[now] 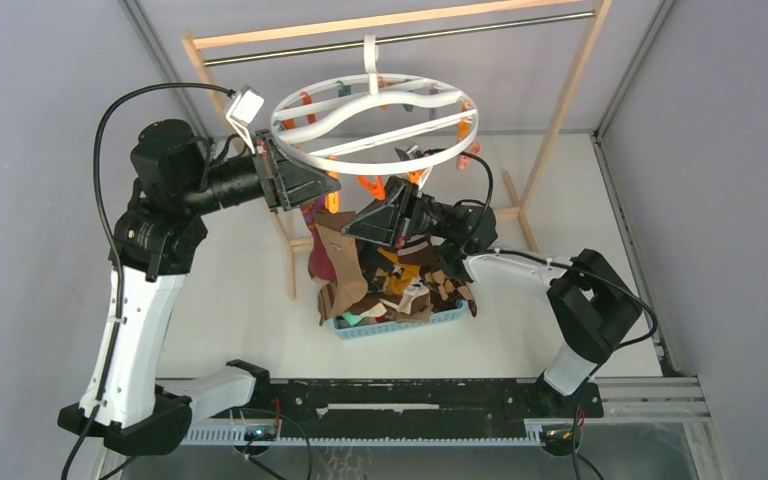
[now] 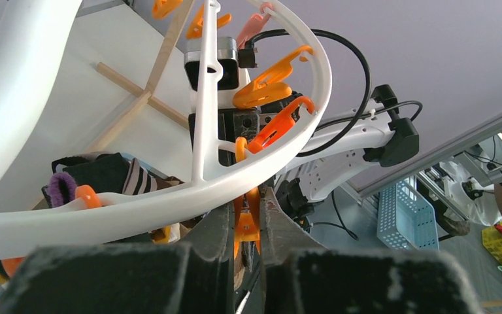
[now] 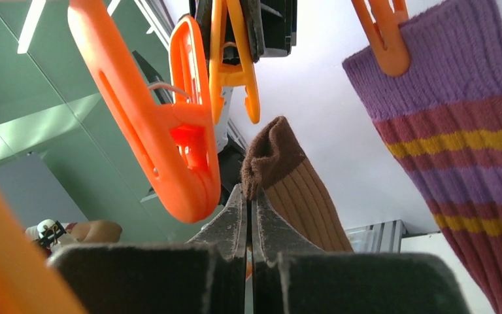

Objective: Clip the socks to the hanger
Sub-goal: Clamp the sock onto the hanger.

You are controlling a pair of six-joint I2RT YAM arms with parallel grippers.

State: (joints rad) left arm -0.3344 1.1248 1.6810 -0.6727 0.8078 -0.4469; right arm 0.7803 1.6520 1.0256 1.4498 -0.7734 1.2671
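The white ring hanger (image 1: 375,120) hangs from the rack rod, with orange clothespins dangling from it. My left gripper (image 1: 326,196) is at the ring's near left rim, shut on an orange clothespin (image 2: 247,226) just under the ring (image 2: 170,196). My right gripper (image 1: 356,228) is raised under the ring, shut on the cuff of a brown and tan ribbed sock (image 3: 294,190), which hangs down in the top view (image 1: 336,255). The held clothespin (image 3: 235,59) hangs just above the cuff. A purple striped sock (image 3: 470,131) hangs clipped at the left. More socks (image 1: 410,285) fill the basket.
A light-blue basket (image 1: 400,325) stands under the hanger. The wooden rack frame (image 1: 560,110) with its metal rod (image 1: 400,36) stands behind, with feet on the table. Another big orange clothespin (image 3: 163,124) hangs close to my right fingers. Enclosure walls stand left and right.
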